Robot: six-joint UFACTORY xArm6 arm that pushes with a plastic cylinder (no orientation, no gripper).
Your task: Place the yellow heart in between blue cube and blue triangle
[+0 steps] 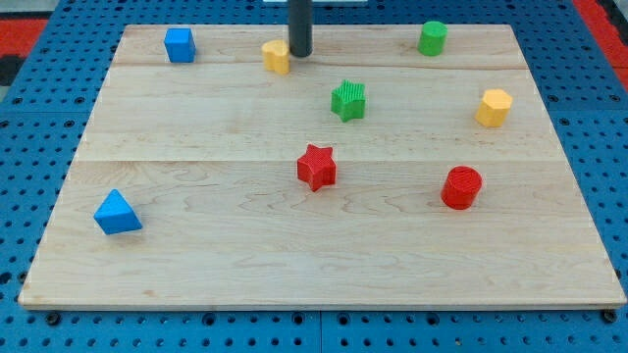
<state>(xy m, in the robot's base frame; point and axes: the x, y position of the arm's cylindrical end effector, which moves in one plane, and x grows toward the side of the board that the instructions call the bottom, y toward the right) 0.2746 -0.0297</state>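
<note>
1. A wooden board point(324, 245) is lying on a blue pegboard point(39, 118), carrying eight small blocks; none of them is sitting inside any container.
2. My tip point(299, 55) is resting at the view's top, just to the right of the yellow heart point(277, 56) and apparently touching its right edge. It is a plain rod, with nothing to open or close, and it is holding nothing.
3. The yellow heart is sitting near the board's top edge, to the left of my tip.
4. The blue cube point(180, 45) is standing well to the left of the yellow heart, at about the same height.
5. The blue triangle point(117, 213) is lying far below and to the left of the yellow heart, near the board's left edge.
6. To the right of the yellow heart and below it, a green star point(348, 100), a red star point(316, 167) and a red cylinder point(461, 187) are sitting; further right, a green cylinder point(433, 38) and a yellow hexagon point(494, 108).
</note>
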